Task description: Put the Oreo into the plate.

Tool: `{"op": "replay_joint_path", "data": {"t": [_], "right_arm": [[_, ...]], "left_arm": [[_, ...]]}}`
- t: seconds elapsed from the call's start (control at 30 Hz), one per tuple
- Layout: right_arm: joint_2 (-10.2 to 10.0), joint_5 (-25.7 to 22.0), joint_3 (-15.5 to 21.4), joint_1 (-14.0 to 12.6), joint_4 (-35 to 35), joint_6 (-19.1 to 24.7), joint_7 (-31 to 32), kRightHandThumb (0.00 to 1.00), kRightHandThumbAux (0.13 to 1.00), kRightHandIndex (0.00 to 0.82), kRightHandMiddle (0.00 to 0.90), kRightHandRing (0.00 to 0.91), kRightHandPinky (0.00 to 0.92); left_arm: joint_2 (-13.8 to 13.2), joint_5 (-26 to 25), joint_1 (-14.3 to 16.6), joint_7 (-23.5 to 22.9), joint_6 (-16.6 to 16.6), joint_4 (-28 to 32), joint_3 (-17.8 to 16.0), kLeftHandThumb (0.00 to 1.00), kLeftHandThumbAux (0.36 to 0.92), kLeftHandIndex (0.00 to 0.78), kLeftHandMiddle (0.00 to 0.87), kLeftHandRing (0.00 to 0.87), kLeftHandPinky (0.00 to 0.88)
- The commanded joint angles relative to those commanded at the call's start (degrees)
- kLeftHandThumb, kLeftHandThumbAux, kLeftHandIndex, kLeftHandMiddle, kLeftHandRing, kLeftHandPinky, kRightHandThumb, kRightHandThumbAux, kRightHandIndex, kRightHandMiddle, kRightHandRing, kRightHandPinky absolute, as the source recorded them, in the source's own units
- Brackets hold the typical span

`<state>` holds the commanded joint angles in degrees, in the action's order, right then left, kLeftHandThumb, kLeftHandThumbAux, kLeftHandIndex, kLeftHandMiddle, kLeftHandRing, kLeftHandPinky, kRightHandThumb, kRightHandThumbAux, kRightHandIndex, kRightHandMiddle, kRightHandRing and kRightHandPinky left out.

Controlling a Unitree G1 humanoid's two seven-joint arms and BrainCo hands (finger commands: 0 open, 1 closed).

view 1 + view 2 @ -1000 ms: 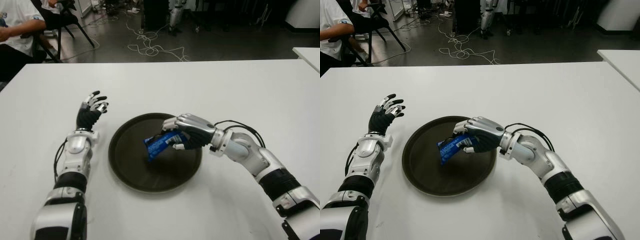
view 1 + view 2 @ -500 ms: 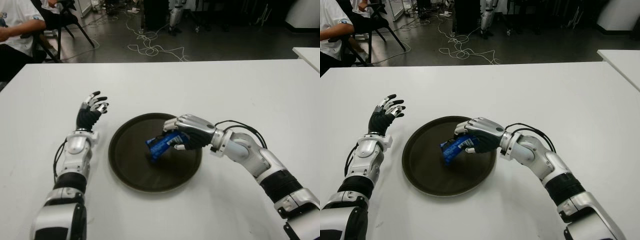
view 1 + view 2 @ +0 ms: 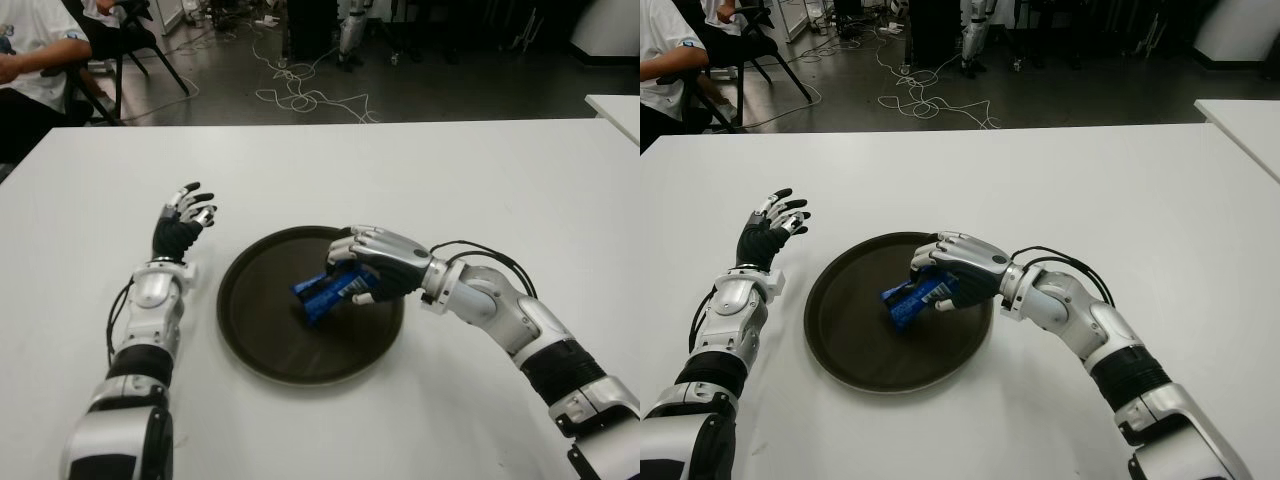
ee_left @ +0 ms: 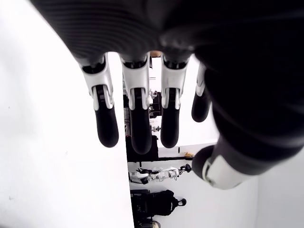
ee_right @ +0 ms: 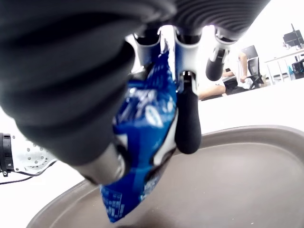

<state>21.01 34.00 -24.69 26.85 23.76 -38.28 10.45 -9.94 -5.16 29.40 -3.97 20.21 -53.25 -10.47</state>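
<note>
The task looks nearly finished but not quite: the right robot hand [image 3: 372, 268] is over the plate [image 3: 250, 340], its fingers clamped around the blue Oreo packet [image 3: 328, 291], which hangs tilted below the palm. In the right wrist view the packet's lower corner sits very near the plate's floor (whether it actually touches I cannot tell). What remains, by my judgement, is to let go of the packet and lift away. The plate, on the white desk [image 3: 400, 170], holds nothing else that shows. The left robot hand [image 3: 183, 222] shows beside the plate's far side from the right hand, fingers spread, holding nothing.
</note>
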Motion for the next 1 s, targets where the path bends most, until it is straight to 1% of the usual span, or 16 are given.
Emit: {"op": "replay_joint_path", "data": {"t": [0.27, 0.4, 0.63, 0.87, 1.0], "right_arm": [[-0.16, 0.53, -0.25, 0.16, 0.74, 0.18, -1.2, 0.004, 0.85, 0.02, 0.0, 0.0, 0.0], [-0.31, 1.27, -0.36, 0.36, 1.33, 0.72, -2.08, 0.022, 0.854, 0.025, 0.0, 0.0, 0.0], [-0.41, 2.53, -0.51, 1.01, 2.7, 0.75, -3.29, 0.041, 0.856, 0.028, 0.0, 0.0, 0.0], [-0.47, 3.45, -0.92, 1.9, 4.33, 0.47, -4.04, 0.065, 0.848, 0.026, 0.0, 0.0, 0.0], [-0.61, 4.03, -1.14, 2.48, 5.61, 0.34, -4.96, 0.058, 0.845, 0.022, 0.0, 0.0, 0.0]], "left_arm": [[0.12, -0.24, -0.11, 0.1, -0.38, 0.36, -0.18, 0.323, 0.726, 0.178, 0.275, 0.284, 0.317], [0.09, 0.0, -0.15, 0.44, -0.76, 0.62, -0.02, 0.321, 0.721, 0.176, 0.272, 0.28, 0.312], [-0.02, 0.42, -0.14, 0.77, -0.89, 0.71, 0.31, 0.314, 0.733, 0.167, 0.266, 0.267, 0.291], [-0.13, 0.54, 0.0, 0.7, -1.13, 0.54, 0.47, 0.321, 0.741, 0.169, 0.271, 0.269, 0.295], [-0.07, 0.49, 0.15, 0.84, -1.26, 0.4, 0.41, 0.32, 0.743, 0.175, 0.274, 0.274, 0.298]]}}
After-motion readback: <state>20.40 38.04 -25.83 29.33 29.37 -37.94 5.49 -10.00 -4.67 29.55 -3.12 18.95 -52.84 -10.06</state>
